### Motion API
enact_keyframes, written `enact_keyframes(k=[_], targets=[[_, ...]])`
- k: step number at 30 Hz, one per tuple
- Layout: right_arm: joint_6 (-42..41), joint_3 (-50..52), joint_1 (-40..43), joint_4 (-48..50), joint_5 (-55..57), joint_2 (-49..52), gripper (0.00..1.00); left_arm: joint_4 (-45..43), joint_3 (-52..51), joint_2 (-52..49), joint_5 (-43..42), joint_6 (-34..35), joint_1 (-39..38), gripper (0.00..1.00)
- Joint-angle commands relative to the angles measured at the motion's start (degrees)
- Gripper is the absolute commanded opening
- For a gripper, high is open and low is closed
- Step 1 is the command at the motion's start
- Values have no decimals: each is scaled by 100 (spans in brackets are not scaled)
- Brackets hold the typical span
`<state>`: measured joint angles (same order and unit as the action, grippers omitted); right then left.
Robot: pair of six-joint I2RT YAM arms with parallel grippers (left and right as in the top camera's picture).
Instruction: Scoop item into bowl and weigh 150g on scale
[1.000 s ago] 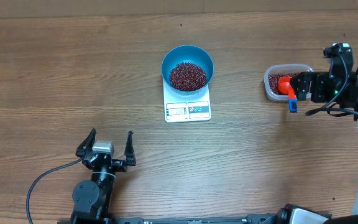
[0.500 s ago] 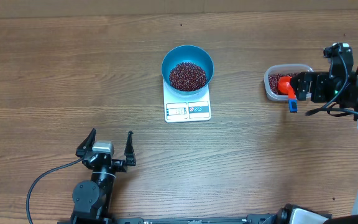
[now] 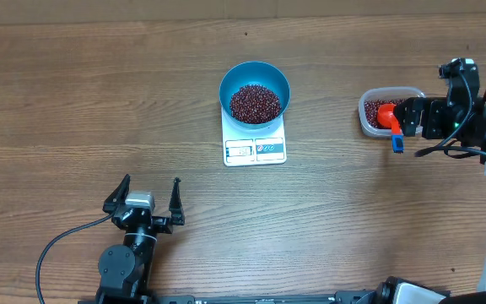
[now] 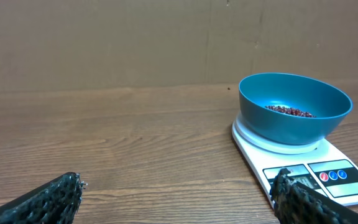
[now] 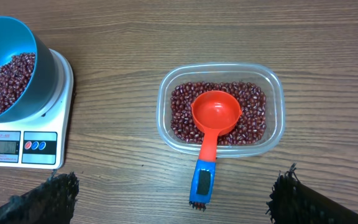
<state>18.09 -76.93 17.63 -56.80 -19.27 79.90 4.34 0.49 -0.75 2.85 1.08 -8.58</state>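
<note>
One bowl (image 3: pixel 255 69), one scale (image 3: pixel 255 150), one scoop (image 5: pixel 207 149)

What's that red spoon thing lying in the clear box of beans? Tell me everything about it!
It is a scoop that looks like orange-red plastic, with a round cup and a straight handle ending in a blue grip. The cup sits open side up and empty on the beans in the clear tub. The handle crosses the tub's rim and sticks out above the table. Nothing is holding it.
</note>
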Motion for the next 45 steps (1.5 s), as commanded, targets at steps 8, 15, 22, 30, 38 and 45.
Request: enact_keyframes(k=[8,15,22,30,38,45], targets=[[39,-109,2,4,-35,-26,100,-9,-22,50,11,-129,31,100],[39,-109,2,4,-35,-26,100,-9,-22,50,11,-129,31,99],[39,-109,2,4,-35,-26,100,-9,-22,50,11,-129,31,100],[39,-109,2,4,-35,-26,100,-9,-22,50,11,-129,31,99],[42,-109,2,7,-24,26,100,-11,-22,50,11,-129,31,100],[-2,76,7,284,-136,-251,100,-9,-22,50,11,-129,31,100]])
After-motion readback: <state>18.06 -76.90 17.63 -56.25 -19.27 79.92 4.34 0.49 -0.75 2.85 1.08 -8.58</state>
